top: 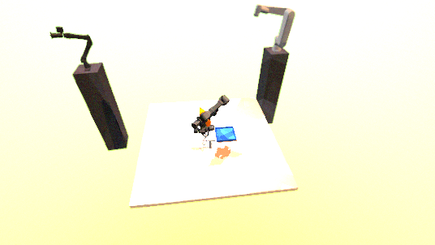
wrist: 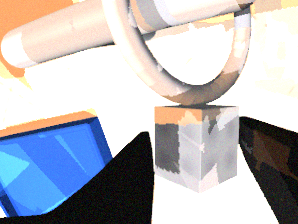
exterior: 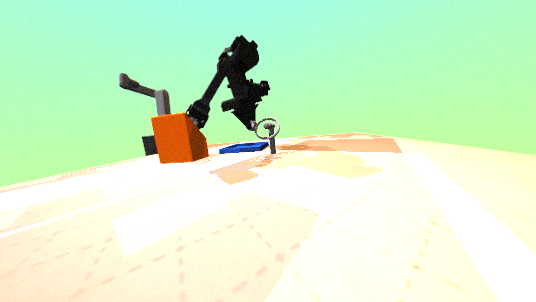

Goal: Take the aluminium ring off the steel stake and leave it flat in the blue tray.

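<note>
Jaws (exterior: pixel 253 126) clenched on the tab (wrist: pixel 200 145); ring (exterior: pixel 257 134) (wrist: pixel 145 80) beyond them, upright around the stake (exterior: pixel 272 142), level with its cross-bar (exterior: pixel 268 126) (wrist: pixel 65 34); needs threading past the bar's end before heading trayward.

Two dark pedestals (top: pixel 101 107) (top: pixel 272 77) beyond a pale tabletop (top: pixel 174 174) (exterior: pixel 200 225).
</note>
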You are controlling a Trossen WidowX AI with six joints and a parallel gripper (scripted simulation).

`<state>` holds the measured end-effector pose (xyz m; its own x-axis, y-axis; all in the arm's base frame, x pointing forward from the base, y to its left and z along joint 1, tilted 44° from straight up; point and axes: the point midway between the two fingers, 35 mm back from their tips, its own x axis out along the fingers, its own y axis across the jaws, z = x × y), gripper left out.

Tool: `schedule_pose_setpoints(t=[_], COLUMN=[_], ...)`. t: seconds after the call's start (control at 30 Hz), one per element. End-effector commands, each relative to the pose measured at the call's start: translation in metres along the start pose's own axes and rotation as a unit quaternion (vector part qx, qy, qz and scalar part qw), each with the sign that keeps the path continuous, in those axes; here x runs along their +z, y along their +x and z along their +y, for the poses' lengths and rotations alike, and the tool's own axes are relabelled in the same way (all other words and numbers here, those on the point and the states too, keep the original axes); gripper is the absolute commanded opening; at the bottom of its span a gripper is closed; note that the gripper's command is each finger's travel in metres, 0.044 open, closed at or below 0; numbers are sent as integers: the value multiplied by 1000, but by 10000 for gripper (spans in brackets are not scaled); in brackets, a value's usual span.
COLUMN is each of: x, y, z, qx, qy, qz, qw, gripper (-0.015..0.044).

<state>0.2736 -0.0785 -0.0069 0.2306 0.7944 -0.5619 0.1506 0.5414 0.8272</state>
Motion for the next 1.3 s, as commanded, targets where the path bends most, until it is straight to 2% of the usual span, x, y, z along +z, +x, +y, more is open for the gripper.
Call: schedule_pose_setpoints(t=[0.0,1.27], x=[3,5], y=[-4,-12], z=[-3,-22], qx=[-3,-3], qy=[-3,-3], qz=[-2,-2], qw=[1000,1000], gripper=[0,0])
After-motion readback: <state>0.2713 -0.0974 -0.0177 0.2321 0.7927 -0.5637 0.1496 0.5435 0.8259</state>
